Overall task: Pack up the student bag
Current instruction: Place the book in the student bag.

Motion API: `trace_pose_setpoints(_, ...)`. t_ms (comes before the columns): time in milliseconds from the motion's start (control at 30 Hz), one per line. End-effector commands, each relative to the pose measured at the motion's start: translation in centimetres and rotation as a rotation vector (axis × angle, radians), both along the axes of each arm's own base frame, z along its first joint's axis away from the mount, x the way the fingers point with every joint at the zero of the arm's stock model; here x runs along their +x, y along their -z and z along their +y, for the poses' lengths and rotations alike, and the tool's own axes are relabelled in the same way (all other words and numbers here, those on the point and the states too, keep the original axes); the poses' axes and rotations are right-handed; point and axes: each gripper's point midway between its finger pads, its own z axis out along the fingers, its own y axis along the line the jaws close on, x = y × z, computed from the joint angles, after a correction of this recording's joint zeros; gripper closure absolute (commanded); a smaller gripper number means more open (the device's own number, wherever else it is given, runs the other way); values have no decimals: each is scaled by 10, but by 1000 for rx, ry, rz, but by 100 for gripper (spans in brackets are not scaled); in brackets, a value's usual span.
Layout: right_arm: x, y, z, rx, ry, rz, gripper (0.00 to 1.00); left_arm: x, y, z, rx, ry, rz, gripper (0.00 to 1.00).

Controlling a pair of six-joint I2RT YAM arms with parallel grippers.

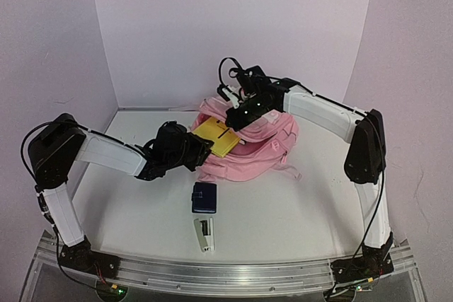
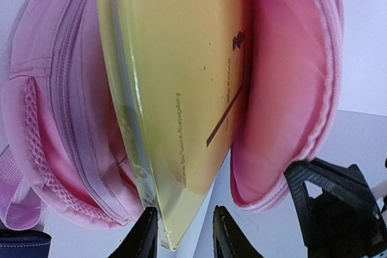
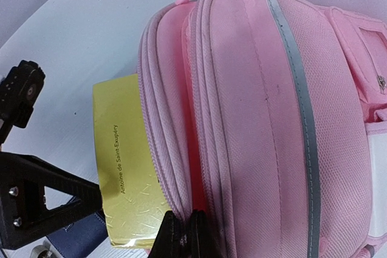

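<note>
While you watch, the scene stands so:
Bag: your large soft pink fabric backpack (image 1: 258,148) lies mid-table, mouth gaping.
Left gripper (image 2: 184,234): is closing on the flat yellow paperback book (image 2: 181,107), its far end inside the mouth.
Right gripper (image 3: 181,237): clamps the bag's opening edge.

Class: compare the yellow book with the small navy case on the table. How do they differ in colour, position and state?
The yellow book is bright yellow; the navy case is dark blue. The book is partly inside the open pink student bag, with the left gripper closing on it; the case lies free on the table, untouched. The book looks larger. Both are flat and rectangular.
</note>
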Motion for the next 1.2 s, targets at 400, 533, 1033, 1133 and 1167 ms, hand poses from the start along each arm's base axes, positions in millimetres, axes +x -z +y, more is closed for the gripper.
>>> trace_pose_setpoints(400,-57,-90,24,82,-147,-132,100,45,-40,-30,29,73,-198,89)
trace_pose_setpoints(533,-64,-102,27,112,-162,-132,100,56,-45,-46,24,119,-229,89)
trace_pose_setpoints(1033,-49,-111,15,93,-108,-176,100,77,-57,-82,89,257,-357,69)
trace_pose_setpoints(1133,-34,-107,5,84,-69,-175,100,66,-64,-69,113,252,-365,59)
trace_pose_setpoints(1167,-27,-105,-1,83,-50,-169,100,61,-66,-65,119,253,-368,57)
